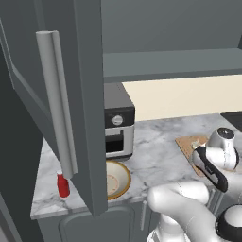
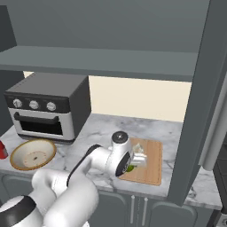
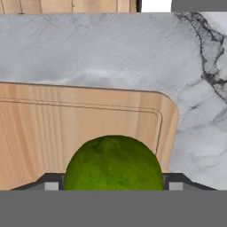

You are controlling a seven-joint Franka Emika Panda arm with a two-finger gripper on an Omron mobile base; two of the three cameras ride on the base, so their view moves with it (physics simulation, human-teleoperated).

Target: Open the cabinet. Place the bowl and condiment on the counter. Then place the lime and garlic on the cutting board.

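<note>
The cabinet [image 1: 71, 94] is open, bowl [image 1: 116, 179] and bottle [image 1: 62, 185] out. The gripper [image 2: 135, 163] holds the lime [image 3: 114, 163] over the board [image 3: 66, 128]; garlic there too.

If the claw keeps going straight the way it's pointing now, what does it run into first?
The lime sits right between the claw's open tips, so it would likely press the lime down onto the cutting board just beyond. How far above the board it is remains unclear.
</note>
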